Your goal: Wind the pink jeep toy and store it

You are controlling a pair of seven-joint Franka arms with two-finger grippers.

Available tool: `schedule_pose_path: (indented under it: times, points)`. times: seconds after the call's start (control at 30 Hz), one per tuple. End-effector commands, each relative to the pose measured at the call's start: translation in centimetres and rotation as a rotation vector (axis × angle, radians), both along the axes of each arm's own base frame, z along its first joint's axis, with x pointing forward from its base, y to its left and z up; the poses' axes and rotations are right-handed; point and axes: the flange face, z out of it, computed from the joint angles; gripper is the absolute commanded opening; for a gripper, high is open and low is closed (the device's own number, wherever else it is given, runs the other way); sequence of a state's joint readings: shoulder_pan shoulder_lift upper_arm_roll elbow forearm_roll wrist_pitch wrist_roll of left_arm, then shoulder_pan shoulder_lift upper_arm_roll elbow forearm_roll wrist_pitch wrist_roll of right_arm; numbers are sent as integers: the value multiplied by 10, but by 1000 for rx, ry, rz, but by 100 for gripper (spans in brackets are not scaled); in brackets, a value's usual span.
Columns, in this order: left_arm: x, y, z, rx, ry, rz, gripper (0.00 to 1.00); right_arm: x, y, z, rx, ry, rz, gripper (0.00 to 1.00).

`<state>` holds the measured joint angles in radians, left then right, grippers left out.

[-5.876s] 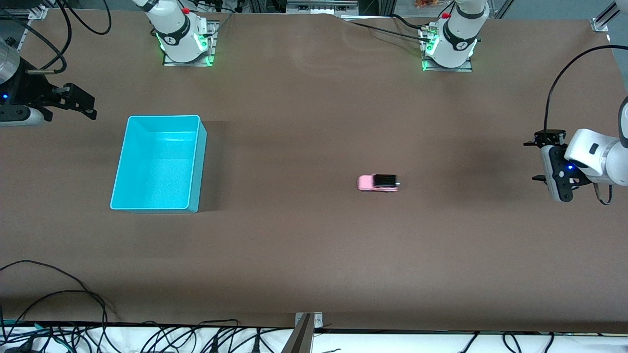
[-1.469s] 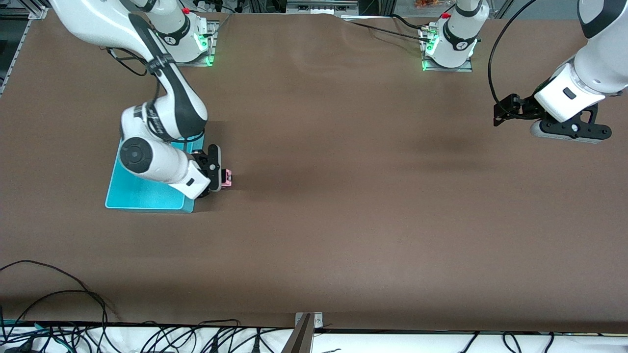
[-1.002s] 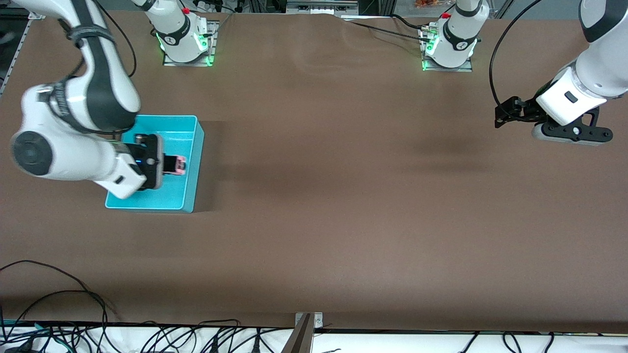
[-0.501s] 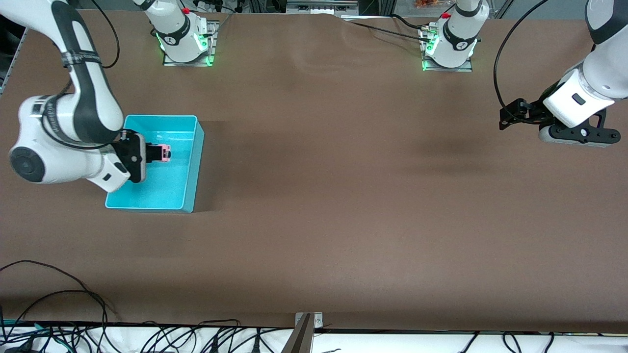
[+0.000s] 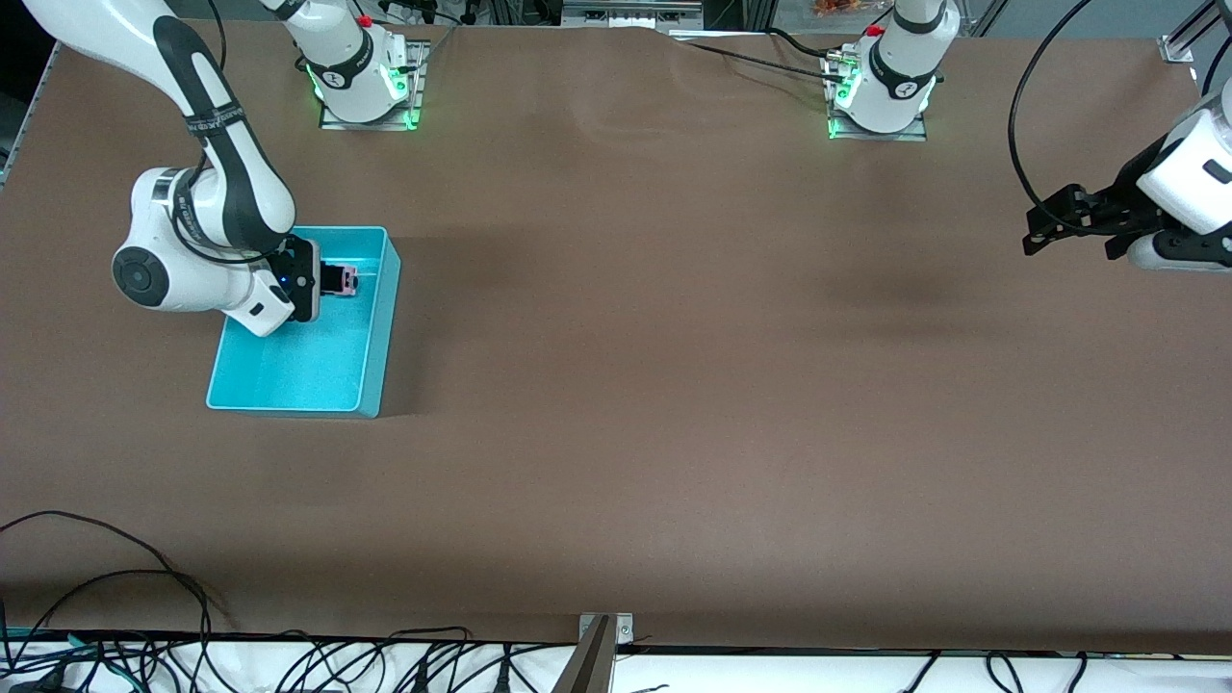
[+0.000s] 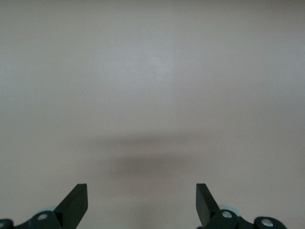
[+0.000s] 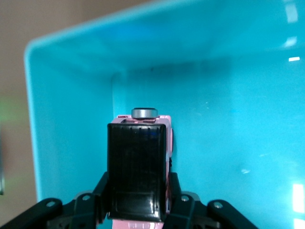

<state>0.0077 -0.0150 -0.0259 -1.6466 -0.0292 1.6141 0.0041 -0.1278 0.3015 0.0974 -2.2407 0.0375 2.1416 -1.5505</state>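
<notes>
My right gripper [image 5: 339,280] is shut on the pink jeep toy [image 5: 346,281] and holds it over the turquoise bin [image 5: 377,327], inside its rim toward the robots' side. In the right wrist view the jeep's black roof [image 7: 138,167] fills the space between the jaws, with the bin's inner wall [image 7: 238,119] all round. My left gripper [image 5: 1044,227] is open and empty, up over bare table at the left arm's end; its wrist view shows only its fingertips [image 6: 76,200] and brown table.
The turquoise bin stands toward the right arm's end of the table. Cables [image 5: 115,577] lie along the table edge nearest the front camera. A metal bracket [image 5: 602,635] sits at that edge's middle.
The right gripper carried the jeep from the middle of the table to over the bin's interior, then shifted toward the robots' side. The left arm drew back toward its end of the table.
</notes>
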Motion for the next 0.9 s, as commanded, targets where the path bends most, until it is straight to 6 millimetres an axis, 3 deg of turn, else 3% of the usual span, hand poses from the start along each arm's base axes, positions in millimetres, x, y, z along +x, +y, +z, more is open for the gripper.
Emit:
schedule_pose_path:
  times: [0.0,0.07,0.13,0.33,0.43,0.5,0.67,0.87]
  points:
    - [1,-2,3,-12,35,7,100,-12,-1,4,19,-30,11,38]
    - [0,-1,2,-12,43,8,100,-11,-1,4,19,-33,11,58]
    - [0,1,0,-10,52,11,100,-8,-2,6,19,-38,9,100]
    - [-2,1,3,21,57,4,100,6,-2,23,34,-61,-17,100]
    - [-7,2,18,16,57,5,100,21,-1,42,46,-73,-32,100]
    - [-6,2,31,16,35,7,100,37,0,62,56,-82,-43,100]
    - [-4,0,35,20,27,1,100,75,4,124,66,-119,-76,100]
    - [-4,0,34,22,28,0,100,98,5,182,9,-125,-257,100]
